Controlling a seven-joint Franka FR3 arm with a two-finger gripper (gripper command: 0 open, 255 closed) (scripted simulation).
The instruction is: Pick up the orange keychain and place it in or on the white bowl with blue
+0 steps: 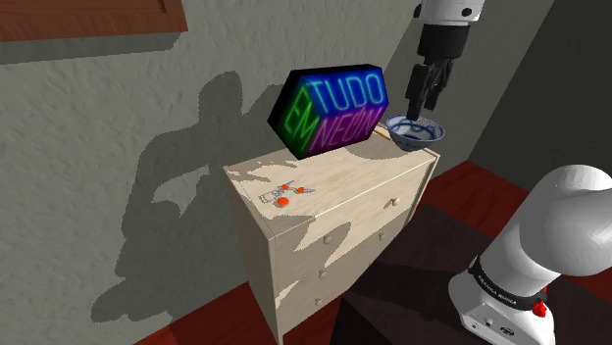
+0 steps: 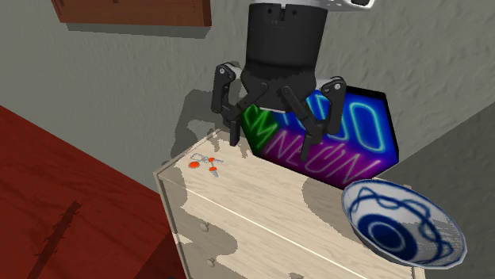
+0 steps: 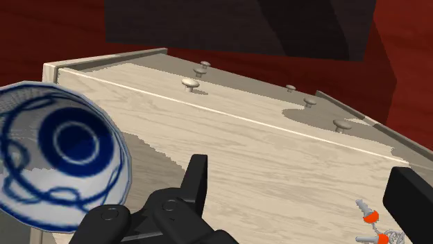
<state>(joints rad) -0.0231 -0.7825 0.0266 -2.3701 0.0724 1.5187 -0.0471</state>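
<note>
The orange keychain (image 1: 284, 193) lies on the pale wooden dresser top (image 1: 338, 181), near the end at the shoulder view's left. It is a small cluster of orange pieces on silvery rings (image 2: 205, 164). The white bowl with blue swirls (image 1: 414, 130) stands at the opposite end of the dresser. My black gripper (image 1: 424, 106) hangs above the dresser top, to the side of the bowl, open, with nothing between its fingers. In the wrist view the bowl (image 3: 59, 163) sits beside one finger (image 3: 194, 181) and the keychain (image 3: 371, 225) shows by the other. The second exterior view shows the gripper (image 2: 278, 131) above the dresser top (image 2: 270, 214), between keychain and bowl (image 2: 400, 222).
A black box with glowing neon lettering (image 1: 333, 110) stands at the back of the dresser top, against the grey wall. The dresser front has small round knobs (image 3: 191, 83). Red floor lies below. The arm's white base (image 1: 535, 265) is at the shoulder view's lower right.
</note>
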